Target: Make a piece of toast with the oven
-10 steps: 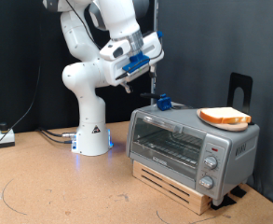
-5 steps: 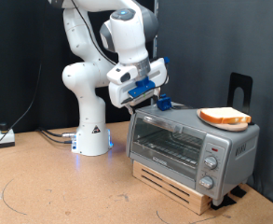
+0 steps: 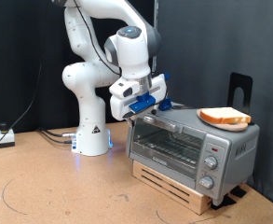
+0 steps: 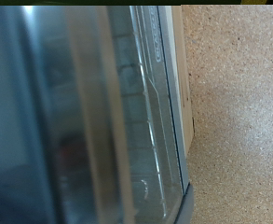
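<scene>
Hovering at boxy silver-grey toaster oven's top left corner, fingers, grip unclear, well apart from golden-crusted toast slice on top.

Close under my wrist, blurred: the oven fills most of the frame, its glass door showing faint rack lines behind it, grey metal edge alongside, speckled tan tabletop beyond; my fingers not in frame.

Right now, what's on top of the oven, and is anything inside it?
On the oven roof sits the piece of toast, on a plate. Through the glass only the wire rack shows; the interior's back is too dim to judge. The gripper is at the oven's top corner, exterior view's left.
</scene>
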Action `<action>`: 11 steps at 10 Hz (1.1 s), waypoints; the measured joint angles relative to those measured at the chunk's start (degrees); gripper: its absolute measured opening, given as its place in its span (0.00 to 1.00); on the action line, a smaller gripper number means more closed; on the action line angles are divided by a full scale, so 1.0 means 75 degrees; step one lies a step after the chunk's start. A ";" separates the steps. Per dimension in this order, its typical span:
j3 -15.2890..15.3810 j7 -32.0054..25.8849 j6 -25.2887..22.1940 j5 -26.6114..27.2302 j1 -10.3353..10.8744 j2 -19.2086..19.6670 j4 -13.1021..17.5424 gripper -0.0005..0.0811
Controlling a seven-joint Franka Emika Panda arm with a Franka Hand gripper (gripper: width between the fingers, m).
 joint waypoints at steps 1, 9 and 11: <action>0.0003 -0.0003 0.0133 -0.0020 -0.0001 -0.0002 -0.0108 0.99; 0.0003 0.0473 0.0197 -0.0662 -0.0475 0.0086 0.0006 0.99; -0.0046 0.0492 0.0175 -0.0969 -0.0779 0.0346 0.0197 0.99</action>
